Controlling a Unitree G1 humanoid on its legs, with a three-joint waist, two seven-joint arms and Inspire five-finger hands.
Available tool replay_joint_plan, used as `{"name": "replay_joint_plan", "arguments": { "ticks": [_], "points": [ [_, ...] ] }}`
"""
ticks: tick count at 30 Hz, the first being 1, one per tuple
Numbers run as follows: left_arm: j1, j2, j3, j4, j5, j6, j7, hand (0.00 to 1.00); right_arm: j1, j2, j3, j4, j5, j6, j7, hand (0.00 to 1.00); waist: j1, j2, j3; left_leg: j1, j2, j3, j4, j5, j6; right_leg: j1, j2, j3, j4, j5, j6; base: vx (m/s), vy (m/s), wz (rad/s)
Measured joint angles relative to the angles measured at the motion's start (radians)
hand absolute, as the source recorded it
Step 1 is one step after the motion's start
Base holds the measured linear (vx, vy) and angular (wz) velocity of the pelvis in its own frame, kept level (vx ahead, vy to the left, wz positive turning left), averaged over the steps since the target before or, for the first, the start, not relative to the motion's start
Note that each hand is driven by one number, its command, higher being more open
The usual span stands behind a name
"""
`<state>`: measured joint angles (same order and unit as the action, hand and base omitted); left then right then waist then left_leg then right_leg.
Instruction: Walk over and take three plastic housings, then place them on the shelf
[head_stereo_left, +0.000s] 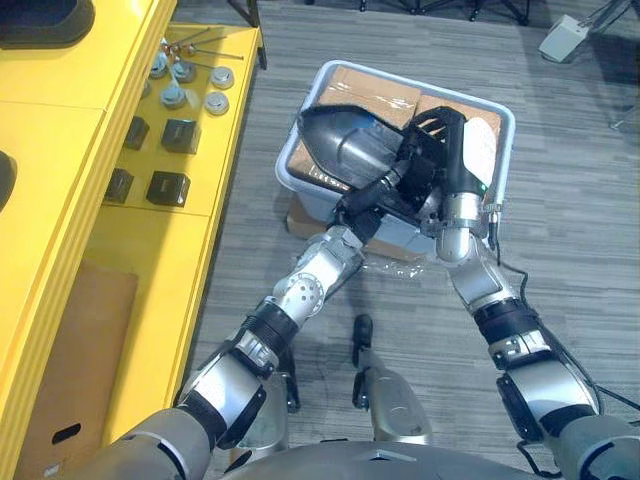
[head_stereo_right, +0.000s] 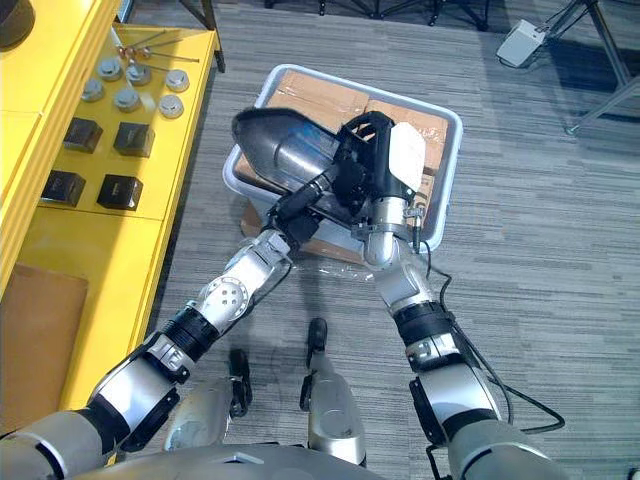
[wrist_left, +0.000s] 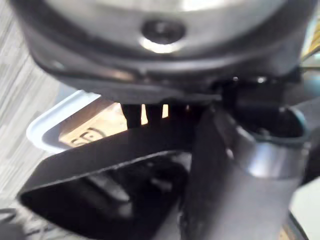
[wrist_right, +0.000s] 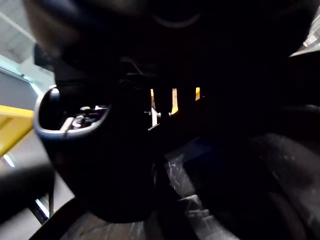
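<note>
A dark and silver scoop-shaped plastic housing (head_stereo_left: 345, 140) hangs just above the pale blue bin (head_stereo_left: 497, 112) on the floor. My right hand (head_stereo_left: 445, 150), with a white cover on its back, is at the housing's right end, its fingers curled over the dark rear part. My left hand (head_stereo_left: 372, 200) reaches in under the same end from below and is lost against the dark plastic. From close up, the housing's black shell (wrist_left: 100, 165) hangs over the bin's rim (wrist_left: 55, 120).
Cardboard boxes fill the bin, which rests on a cardboard box (head_stereo_left: 300, 215). A yellow shelf (head_stereo_left: 130, 255) runs along the left with black blocks (head_stereo_left: 168, 187) and several silver round parts (head_stereo_left: 217, 101). Grey carpet floor lies all round the bin.
</note>
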<state>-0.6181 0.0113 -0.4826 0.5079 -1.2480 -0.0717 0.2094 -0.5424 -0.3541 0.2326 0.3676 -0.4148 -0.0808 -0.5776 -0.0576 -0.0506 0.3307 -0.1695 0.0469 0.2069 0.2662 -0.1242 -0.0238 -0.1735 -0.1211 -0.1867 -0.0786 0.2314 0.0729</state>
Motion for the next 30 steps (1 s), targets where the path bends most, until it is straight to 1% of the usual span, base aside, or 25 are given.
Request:
{"name": "replay_joint_plan", "arguments": {
  "ticks": [1,2,4,7,8,9,13,15,18,19,21,22,23,24,25,26,27,28,29,30],
  "points": [
    [0.001,0.0,0.019,0.009,0.001,-0.021,0.019,0.0,0.03,0.004,0.001,-0.044,0.001,-0.002,0.001,0.0,-0.003,0.0,-0.004,0.005,0.0,0.005,-0.004,-0.001,0.0,0.0,0.0,0.003,0.0,0.0,0.0,-0.01,0.024,-0.11],
    [0.001,-0.001,0.03,0.012,0.001,-0.03,0.03,0.0,0.046,0.009,0.001,-0.062,0.005,-0.003,0.001,0.0,-0.005,0.0,-0.008,0.005,0.0,0.006,-0.006,-0.001,0.0,0.0,0.0,0.004,0.0,0.0,0.0,-0.01,0.031,-0.08],
    [0.004,-0.003,0.062,0.027,0.001,-0.06,0.066,0.0,0.111,0.048,0.016,-0.12,0.02,-0.044,0.004,0.0,-0.009,0.0,-0.023,0.008,0.002,0.007,-0.008,-0.002,-0.002,0.0,0.0,0.006,0.0,0.0,0.0,0.0,0.031,-0.03],
    [0.028,-0.008,0.071,0.031,0.007,-0.098,0.08,0.0,0.144,0.099,0.028,-0.138,0.029,-0.059,0.006,0.0,-0.008,-0.003,-0.034,0.009,0.003,0.01,-0.009,-0.002,-0.001,0.0,-0.001,0.008,0.0,0.0,0.0,0.0,0.012,-0.01],
    [0.036,-0.014,0.071,0.031,0.008,-0.104,0.08,0.0,0.152,0.1,0.028,-0.138,0.029,-0.059,0.007,0.0,-0.007,-0.004,-0.038,0.01,0.002,0.011,-0.01,-0.003,-0.001,0.0,0.0,0.01,0.0,0.0,0.0,0.0,0.0,0.0],
    [0.052,-0.023,0.072,0.031,0.007,-0.111,0.083,0.0,0.173,0.101,0.026,-0.138,0.031,-0.059,0.007,0.0,0.001,-0.009,-0.046,0.011,0.002,0.012,-0.011,-0.003,0.0,0.001,0.0,0.014,0.0,0.0,0.0,0.0,0.0,0.0],
    [0.102,-0.033,0.074,0.022,0.006,-0.115,0.086,0.0,0.228,0.141,0.014,-0.138,0.038,-0.061,0.007,0.0,0.0,-0.035,-0.068,0.021,0.0,0.022,-0.021,-0.005,0.002,0.002,-0.004,0.024,0.0,-0.001,0.0,-0.02,0.034,-0.06],
    [0.113,-0.042,0.074,0.022,0.006,-0.117,0.086,0.0,0.25,0.151,0.006,-0.146,0.038,-0.064,0.007,0.0,-0.002,-0.044,-0.074,0.023,-0.001,0.023,-0.024,-0.005,0.002,0.002,-0.005,0.025,0.0,-0.001,0.001,-0.01,0.014,-0.02],
    [0.116,-0.047,0.074,0.022,0.006,-0.119,0.085,0.0,0.271,0.155,0.003,-0.157,0.038,-0.069,0.004,0.0,-0.003,-0.046,-0.076,0.025,-0.001,0.024,-0.025,-0.005,0.002,0.002,-0.005,0.025,0.0,-0.001,0.001,-0.01,0.007,-0.01],
    [0.117,-0.049,0.075,0.022,0.006,-0.12,0.085,0.0,0.276,0.155,0.003,-0.16,0.038,-0.074,0.002,1.0,-0.003,-0.046,-0.076,0.025,0.0,0.024,-0.025,-0.005,0.002,0.002,-0.004,0.025,0.0,-0.001,0.001,0.0,0.0,0.0],
    [0.121,-0.059,0.08,0.021,0.007,-0.135,0.081,0.0,0.301,0.158,0.005,-0.182,0.039,-0.087,-0.002,1.0,-0.002,-0.046,-0.076,0.027,0.0,0.024,-0.027,-0.005,0.002,0.004,-0.004,0.026,0.0,-0.001,0.001,0.0,0.0,0.0],
    [0.123,-0.073,0.101,0.021,0.006,-0.149,0.081,0.0,0.314,0.16,0.01,-0.187,0.04,-0.098,-0.002,1.0,-0.003,-0.046,-0.076,0.031,0.0,0.025,-0.028,-0.005,0.002,0.007,-0.004,0.026,0.0,-0.001,0.001,0.0,0.0,0.0],
    [0.124,-0.097,0.135,0.02,0.013,-0.189,0.088,0.0,0.338,0.163,0.023,-0.188,0.042,-0.111,-0.002,1.0,-0.003,-0.047,-0.077,0.039,0.0,0.025,-0.032,-0.006,0.002,0.014,-0.004,0.026,0.0,-0.002,0.001,0.0,0.0,0.0],
    [0.124,-0.104,0.149,0.016,0.035,-0.208,0.095,0.0,0.349,0.164,0.032,-0.188,0.049,-0.114,-0.002,1.0,-0.003,-0.048,-0.077,0.042,0.0,0.025,-0.033,-0.006,0.001,0.016,-0.003,0.026,0.0,-0.002,0.0,0.0,0.0,0.0],
    [0.127,-0.103,0.162,-0.004,0.102,-0.236,0.114,0.0,0.37,0.174,0.046,-0.191,0.072,-0.124,-0.002,1.0,-0.003,-0.05,-0.078,0.044,0.0,0.025,-0.035,-0.006,0.001,0.018,-0.003,0.026,0.0,-0.003,0.0,0.0,0.0,0.0],
    [0.129,-0.101,0.165,-0.017,0.148,-0.243,0.126,0.0,0.377,0.182,0.051,-0.196,0.089,-0.124,-0.002,1.0,-0.003,-0.05,-0.078,0.044,0.0,0.025,-0.036,-0.006,0.001,0.017,-0.003,0.026,0.0,-0.003,0.0,0.0,0.0,0.0],
    [0.146,-0.097,0.168,-0.057,0.249,-0.257,0.165,0.0,0.388,0.205,0.053,-0.212,0.13,-0.124,0.002,1.0,-0.002,-0.051,-0.079,0.046,0.0,0.025,-0.039,-0.006,0.001,0.018,-0.003,0.025,0.0,-0.003,0.0,0.0,0.0,0.0],
    [0.166,-0.097,0.177,-0.104,0.344,-0.26,0.206,0.0,0.405,0.222,0.053,-0.232,0.171,-0.127,0.007,1.0,0.0,-0.052,-0.08,0.05,0.0,0.025,-0.041,-0.006,0.001,0.02,-0.002,0.025,0.0,-0.003,0.0,0.0,0.0,0.0],
    [0.173,-0.097,0.184,-0.124,0.393,-0.261,0.227,0.0,0.413,0.228,0.053,-0.243,0.19,-0.127,0.013,1.0,0.001,-0.055,-0.081,0.051,0.0,0.025,-0.042,-0.006,0.001,0.021,-0.002,0.025,0.0,-0.003,0.0,0.0,0.0,0.0],
    [0.187,-0.095,0.205,-0.162,0.491,-0.265,0.273,0.0,0.435,0.237,0.051,-0.271,0.228,-0.127,0.03,1.0,0.0,-0.06,-0.086,0.054,0.0,0.027,-0.041,-0.005,0.0,0.023,-0.002,0.023,0.0,-0.003,0.0,-0.01,0.011,-0.05]
  ]
}}
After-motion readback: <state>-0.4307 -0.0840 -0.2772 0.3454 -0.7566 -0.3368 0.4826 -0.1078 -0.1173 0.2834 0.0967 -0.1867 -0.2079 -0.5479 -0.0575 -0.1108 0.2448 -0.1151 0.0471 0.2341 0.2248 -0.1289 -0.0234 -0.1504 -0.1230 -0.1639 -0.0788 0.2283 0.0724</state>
